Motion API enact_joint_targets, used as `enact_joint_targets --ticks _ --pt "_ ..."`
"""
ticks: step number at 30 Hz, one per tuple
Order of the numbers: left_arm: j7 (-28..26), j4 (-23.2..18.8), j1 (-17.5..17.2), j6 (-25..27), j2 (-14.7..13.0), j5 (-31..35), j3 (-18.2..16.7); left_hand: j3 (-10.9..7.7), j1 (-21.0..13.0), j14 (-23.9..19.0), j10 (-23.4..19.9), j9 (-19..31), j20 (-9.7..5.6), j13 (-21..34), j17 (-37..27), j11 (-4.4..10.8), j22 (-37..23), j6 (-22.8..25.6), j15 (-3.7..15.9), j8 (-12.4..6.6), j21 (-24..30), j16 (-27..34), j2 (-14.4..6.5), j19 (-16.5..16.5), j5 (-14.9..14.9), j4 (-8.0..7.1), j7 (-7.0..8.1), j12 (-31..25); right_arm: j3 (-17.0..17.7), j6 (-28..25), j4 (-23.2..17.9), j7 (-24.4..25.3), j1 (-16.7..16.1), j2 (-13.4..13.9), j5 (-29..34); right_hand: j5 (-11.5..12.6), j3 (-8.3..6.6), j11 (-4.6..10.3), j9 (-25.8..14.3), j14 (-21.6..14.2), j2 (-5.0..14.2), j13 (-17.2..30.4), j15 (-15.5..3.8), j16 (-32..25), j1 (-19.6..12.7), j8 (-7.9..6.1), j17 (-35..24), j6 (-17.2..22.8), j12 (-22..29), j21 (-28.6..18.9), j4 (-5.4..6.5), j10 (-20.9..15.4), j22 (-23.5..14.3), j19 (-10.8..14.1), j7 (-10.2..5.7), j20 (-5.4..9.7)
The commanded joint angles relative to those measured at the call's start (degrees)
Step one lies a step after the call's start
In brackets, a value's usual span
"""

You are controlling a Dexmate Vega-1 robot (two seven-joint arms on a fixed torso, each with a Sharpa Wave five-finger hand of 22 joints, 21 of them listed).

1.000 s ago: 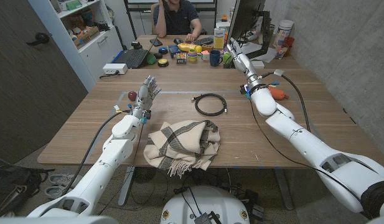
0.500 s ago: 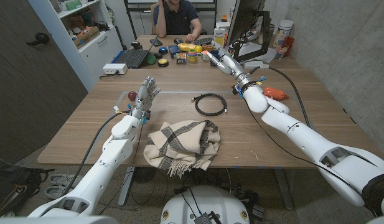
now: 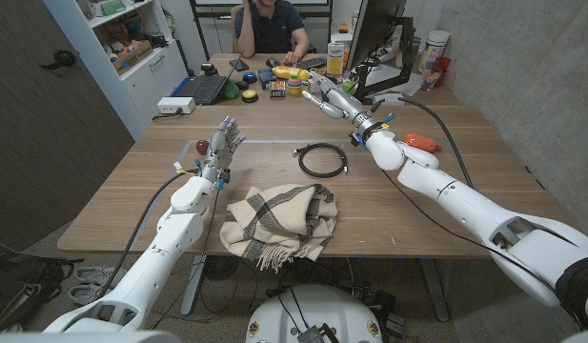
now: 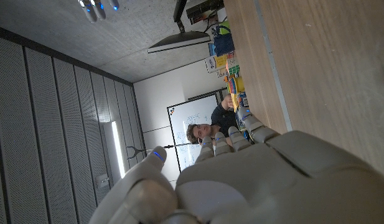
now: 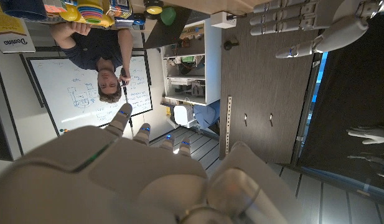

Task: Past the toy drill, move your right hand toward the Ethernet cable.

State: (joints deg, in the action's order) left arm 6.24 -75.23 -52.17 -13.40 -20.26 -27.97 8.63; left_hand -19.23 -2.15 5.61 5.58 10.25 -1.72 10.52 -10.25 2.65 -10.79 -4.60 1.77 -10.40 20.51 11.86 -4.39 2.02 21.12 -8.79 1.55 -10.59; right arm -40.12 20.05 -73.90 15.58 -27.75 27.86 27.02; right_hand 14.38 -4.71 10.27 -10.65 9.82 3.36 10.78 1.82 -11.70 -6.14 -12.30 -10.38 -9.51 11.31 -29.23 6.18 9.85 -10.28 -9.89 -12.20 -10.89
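Note:
The black Ethernet cable [image 3: 323, 159] lies coiled on the wooden table [image 3: 465, 191], just beyond the middle. My right hand [image 3: 329, 98] hangs in the air beyond the coil and slightly to its right, fingers spread, holding nothing; its back also shows in the right wrist view [image 5: 135, 180]. The orange toy drill [image 3: 423, 143] lies to the right, partly hidden behind my right forearm. My left hand [image 3: 225, 141] stands upright at the left of the table, fingers apart and empty, and its back shows in the left wrist view [image 4: 241, 180].
A plaid cloth [image 3: 279, 221] lies crumpled near the front edge. A small red ball [image 3: 202, 147] sits beside my left hand. At the far side are a laptop [image 3: 202, 89], several small colourful items [image 3: 292, 81], a monitor [image 3: 375, 29] and a seated person [image 3: 268, 24].
My right hand has swung leftward from above the drill's side toward the table's middle, coming nearer the cable. The left hand has not moved.

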Motion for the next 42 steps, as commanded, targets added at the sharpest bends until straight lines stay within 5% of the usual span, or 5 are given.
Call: enact_joint_targets --ticks 1,9,18,32,42 --pt "-0.5 -1.0 -0.6 0.3 0.0 0.4 -0.2 0.09 0.2 0.4 0.5 0.3 -0.26 0.3 -0.3 -0.14 -0.1 -0.6 -0.05 -0.36 -0.2 0.4 -1.0 0.2 0.5 -0.03 -0.04 -0.3 -3.9 -3.4 -0.2 -3.7 2.2 1.2 5.3 -0.4 0.46 0.90 0.0 11.1 -0.51 0.1 -0.48 -0.4 -0.3 -0.08 -0.2 0.3 0.0 0.3 0.09 7.4 0.0 -9.4 -0.38 -0.91" --pt "-0.7 -1.7 -1.1 0.5 0.0 0.5 -0.3 0.19 0.3 0.4 0.5 0.3 -0.26 0.3 -0.3 -0.11 -0.1 -0.6 0.00 -0.37 -0.3 0.4 -1.0 0.2 0.5 -0.05 0.00 -0.3 -5.7 -3.6 1.5 -5.0 3.7 1.2 6.8 -0.2 1.21 1.59 0.1 9.3 -1.62 0.0 -1.21 -0.9 -1.2 0.10 -0.1 2.0 0.3 0.9 -0.70 5.1 0.0 -7.4 -0.29 -1.14" --pt "-0.8 -1.9 -1.3 0.3 0.0 0.5 -0.6 0.29 0.3 0.4 0.5 0.3 -0.30 0.3 -0.3 -0.10 -0.1 -0.5 -0.02 -0.37 -0.4 0.4 -1.0 0.3 0.5 -0.05 -0.01 -0.3 -8.5 -5.9 3.2 -9.8 6.0 0.8 8.6 0.4 4.69 1.64 0.1 7.9 -3.17 -0.1 -1.81 -1.2 2.8 -0.11 -0.2 7.1 0.3 3.2 1.32 2.2 0.1 -6.4 -0.32 -1.27" --pt "-1.1 -2.2 -1.8 0.4 0.0 0.5 -1.0 0.47 0.3 0.5 0.4 0.3 -0.16 0.3 -0.3 -0.12 -0.1 -0.6 -0.02 -0.37 -0.5 0.3 -1.0 0.3 0.5 -0.07 0.04 -0.3 -13.1 -7.1 5.0 -12.5 8.8 0.6 13.2 1.3 3.75 1.57 0.1 8.6 -1.05 0.0 -1.99 -0.4 -0.7 1.57 0.0 4.0 -0.7 6.0 -0.22 3.9 0.2 -7.1 -0.39 -1.22" --pt "-0.9 -2.1 -1.9 0.1 0.2 0.4 -1.2 0.68 0.4 0.2 0.2 0.3 -0.10 0.3 -0.3 -0.08 -0.1 -0.5 -0.12 -0.39 -0.6 0.4 -0.9 0.6 0.6 -0.09 0.28 -0.3 -14.9 -7.3 4.2 -16.2 9.9 0.9 14.9 -0.5 0.25 1.56 -0.1 4.2 2.17 0.0 -3.49 -0.6 -11.9 1.03 0.2 4.5 -0.4 7.4 -6.04 2.0 0.3 8.1 -0.49 -0.33"
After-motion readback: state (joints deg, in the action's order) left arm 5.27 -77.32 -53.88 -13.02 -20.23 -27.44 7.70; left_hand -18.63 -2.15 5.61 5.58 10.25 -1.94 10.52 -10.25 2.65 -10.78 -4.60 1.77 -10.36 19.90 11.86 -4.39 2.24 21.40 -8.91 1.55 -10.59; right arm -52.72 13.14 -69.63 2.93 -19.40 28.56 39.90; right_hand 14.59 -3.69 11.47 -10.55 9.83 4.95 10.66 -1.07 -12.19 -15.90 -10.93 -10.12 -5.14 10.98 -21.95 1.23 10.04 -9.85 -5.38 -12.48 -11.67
